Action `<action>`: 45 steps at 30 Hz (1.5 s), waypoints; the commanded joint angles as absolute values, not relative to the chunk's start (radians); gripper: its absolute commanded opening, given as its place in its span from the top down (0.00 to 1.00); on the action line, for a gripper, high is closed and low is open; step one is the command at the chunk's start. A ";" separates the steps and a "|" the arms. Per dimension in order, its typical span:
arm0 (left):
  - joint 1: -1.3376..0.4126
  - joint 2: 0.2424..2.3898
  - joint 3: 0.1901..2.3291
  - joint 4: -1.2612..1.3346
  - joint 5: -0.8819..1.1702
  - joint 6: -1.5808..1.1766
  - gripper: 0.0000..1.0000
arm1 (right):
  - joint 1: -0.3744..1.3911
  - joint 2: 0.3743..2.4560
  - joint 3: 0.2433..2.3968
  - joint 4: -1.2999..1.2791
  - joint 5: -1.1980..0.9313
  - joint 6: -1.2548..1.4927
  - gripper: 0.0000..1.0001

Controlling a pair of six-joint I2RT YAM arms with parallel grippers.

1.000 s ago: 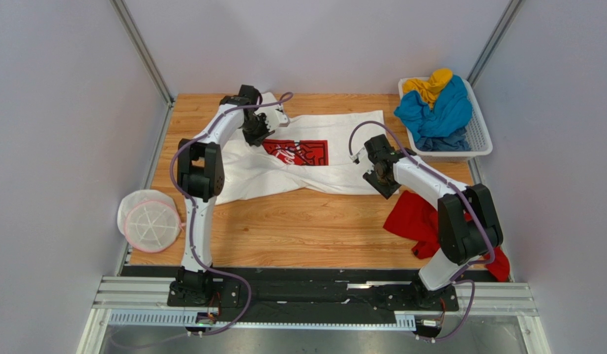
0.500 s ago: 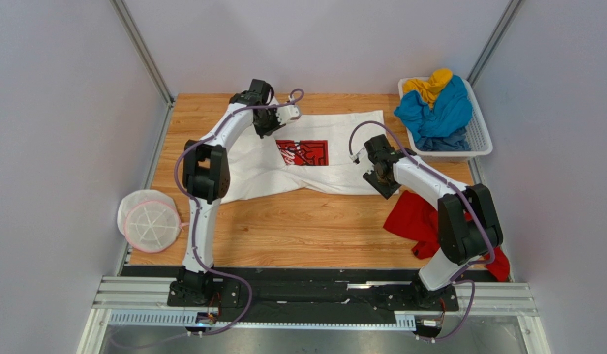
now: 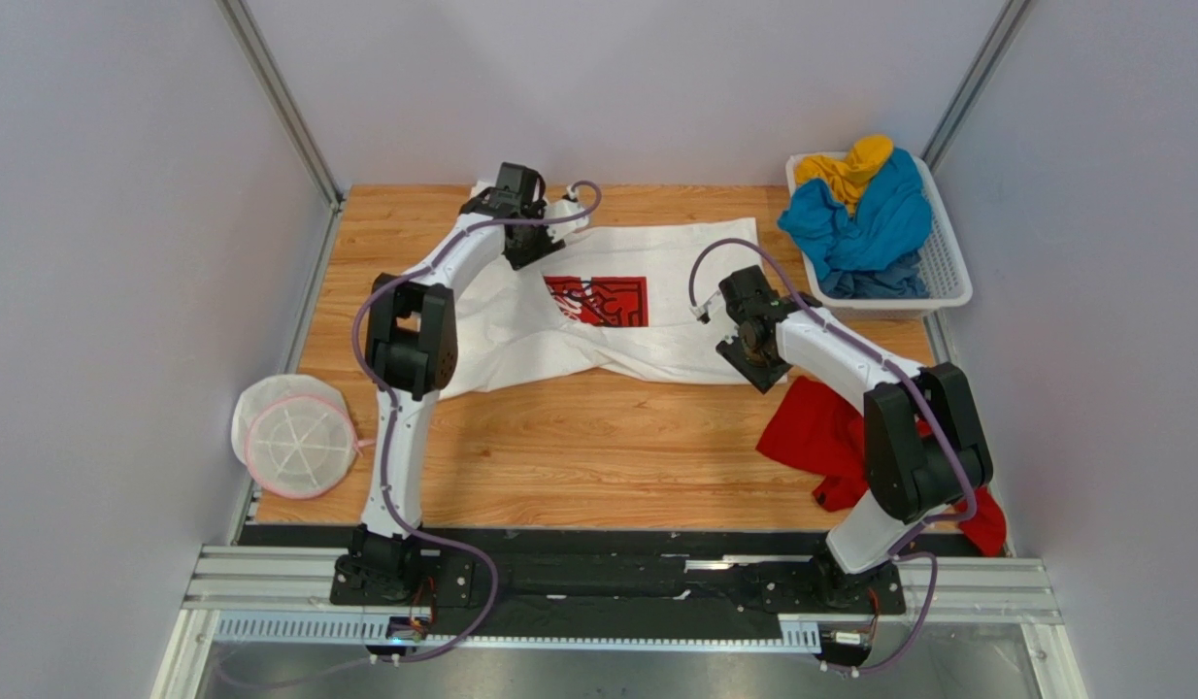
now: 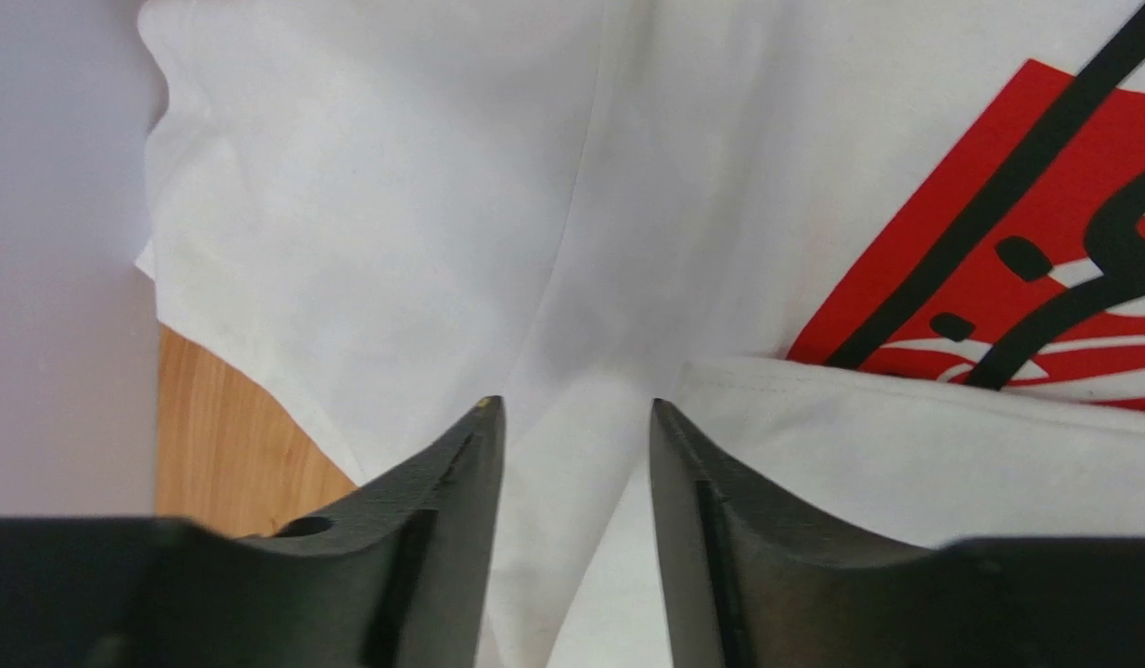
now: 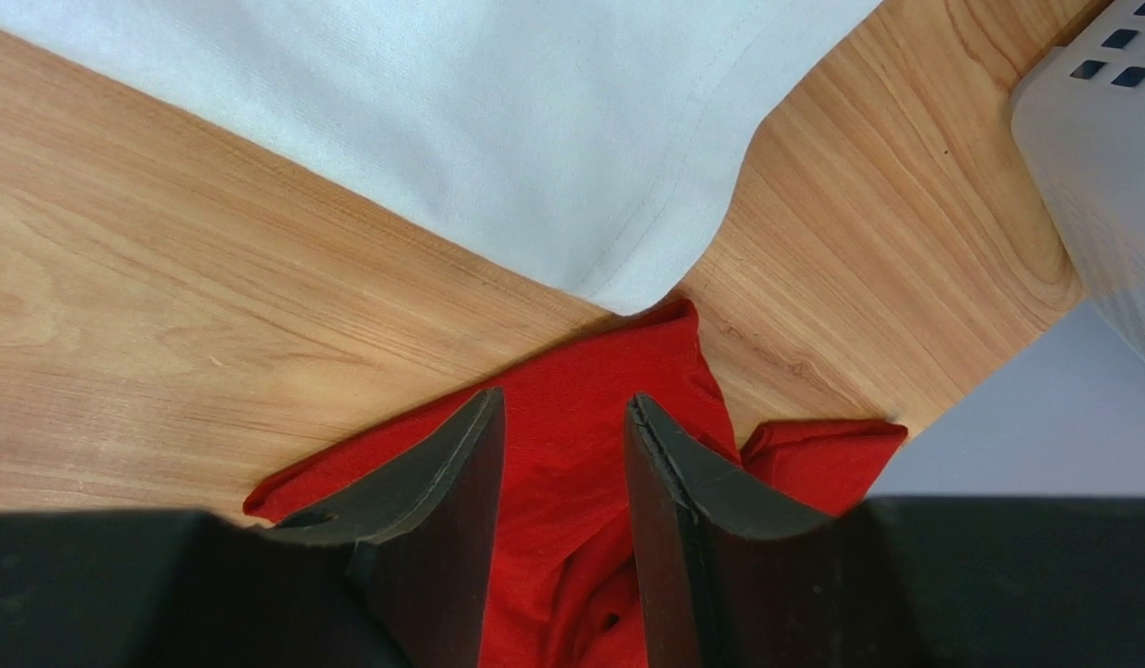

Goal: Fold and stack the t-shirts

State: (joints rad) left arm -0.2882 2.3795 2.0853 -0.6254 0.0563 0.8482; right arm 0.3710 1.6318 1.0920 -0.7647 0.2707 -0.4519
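STEP IN HAND: judged as spreading the white t-shirt (image 3: 663,350) flat before the first fold; no fold is complete and no stack exists yet.

LOCATION OF WORK ITEMS: the white t-shirt lies on the table (image 3: 590,452) at centre, reaching toward 12 o'clock, with its red print (image 3: 595,300) facing up; the red t-shirt (image 3: 817,430) lies crumpled at 4 o'clock, touching the white one's corner in the right wrist view; the blue t-shirt (image 3: 860,219) and the yellow t-shirt (image 3: 846,163) sit heaped in the basket (image 3: 948,270) at 2 o'clock.

LEFT ARM: stretched far out from its base, elbow raised, forearm running toward 1 o'clock; the left gripper (image 4: 567,411) points down over the shirt's 11 o'clock corner; its jaws stand parted with cloth showing through the gap, nothing pinched.

RIGHT ARM: elbow bent near 4 o'clock, forearm reaching toward 10 o'clock; the right gripper (image 5: 564,404) hangs at the shirt's 3 o'clock edge, just above the red cloth; its jaws stand partly apart and grip nothing visible.

NEXT MOVE: in the left wrist view a white flap overlaps the print's edge; this likely calls for a fresh pinch on that flap, drawn outward; the right gripper should probably pin or take the hem opposite, avoiding the red t-shirt beneath.
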 commanded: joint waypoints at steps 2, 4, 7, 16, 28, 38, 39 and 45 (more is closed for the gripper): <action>-0.293 2.301 1.991 -0.502 0.003 0.841 0.27 | 0.374 1.618 1.081 -0.747 0.270 -0.430 0.59; -0.295 2.258 1.941 -0.491 0.003 0.839 0.25 | 0.376 1.617 1.083 -0.747 0.271 -0.430 0.59; -0.293 2.163 1.843 -0.465 0.003 0.842 0.24 | 0.377 1.612 1.086 -0.749 0.273 -0.430 0.59; -0.293 1.864 1.557 -0.445 0.003 0.871 0.21 | 0.385 1.634 1.100 -0.741 0.275 -0.429 0.59; -0.273 1.643 1.129 -0.376 -0.031 0.885 0.10 | 0.385 1.698 1.190 -0.675 0.330 -0.454 0.57; -0.252 1.698 1.042 -0.344 -0.037 0.890 0.10 | 0.384 1.816 1.258 -0.634 0.351 -0.482 0.58; -0.252 1.697 1.035 -0.342 -0.040 0.893 0.10 | 0.385 1.825 1.256 -0.630 0.350 -0.480 0.58; -0.250 1.674 0.979 -0.337 -0.051 0.908 0.10 | 0.383 1.868 1.239 -0.598 0.356 -0.500 0.59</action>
State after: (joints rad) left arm -0.2546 1.6962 1.0130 -0.3599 -0.0456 0.8818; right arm 0.3794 1.8473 1.2251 -0.6540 0.3325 -0.4717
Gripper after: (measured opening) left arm 0.898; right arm 0.418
